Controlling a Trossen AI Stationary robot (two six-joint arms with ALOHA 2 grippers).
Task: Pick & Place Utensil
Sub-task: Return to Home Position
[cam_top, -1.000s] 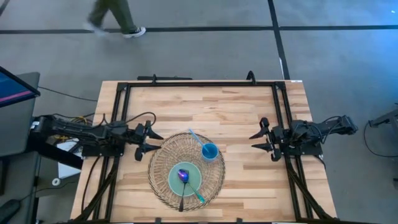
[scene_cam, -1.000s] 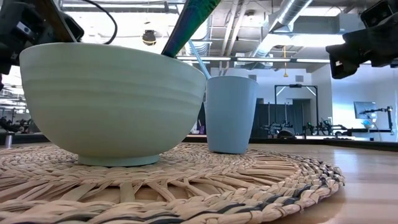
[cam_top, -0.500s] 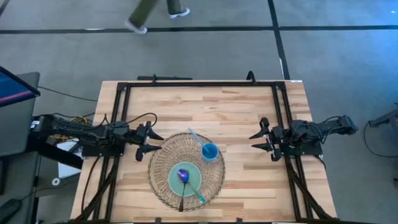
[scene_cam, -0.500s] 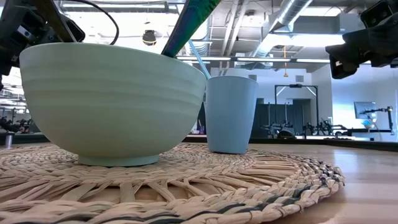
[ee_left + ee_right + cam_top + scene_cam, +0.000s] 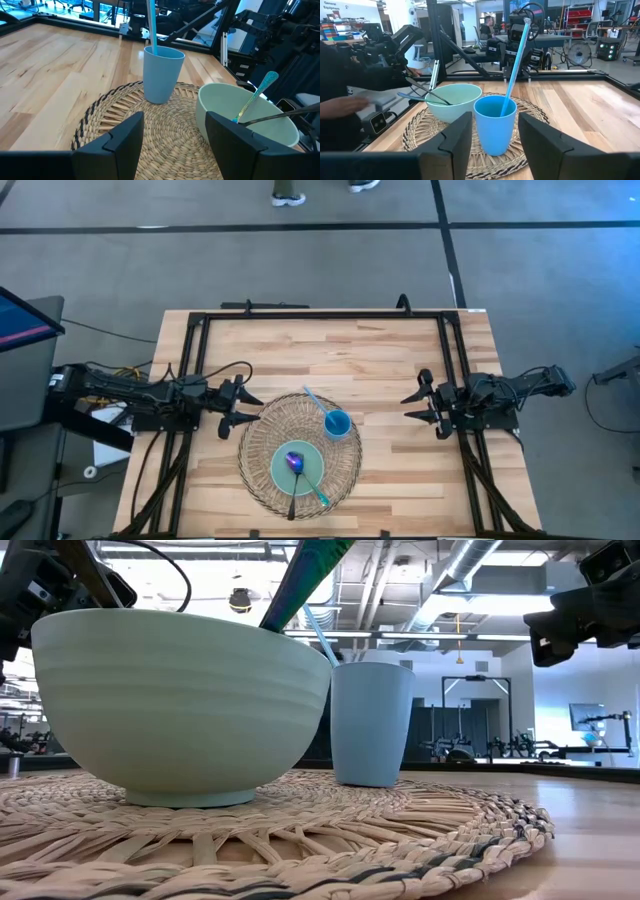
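A pale green bowl point(image 5: 297, 467) stands on a round woven mat point(image 5: 262, 435) near the table's front edge. A dark-handled spoon with an iridescent head point(image 5: 293, 463) and a teal-handled utensil point(image 5: 316, 495) lean on the bowl's rim. A blue cup point(image 5: 337, 423) on the mat holds a light blue straw-like utensil point(image 5: 312, 400). My left gripper point(image 5: 243, 406) is open at the mat's left edge, empty. My right gripper point(image 5: 417, 409) is open right of the mat, empty.
A black frame point(image 5: 320, 313) runs along the table's far, left and right sides. Bare wood lies beyond the mat point(image 5: 330, 350) and between the cup and my right gripper. A person's feet point(image 5: 290, 197) show on the floor past the far edge.
Both grippers and the things on the mat have kept still. A person has walked along the floor beyond the table's far edge, toward the right.
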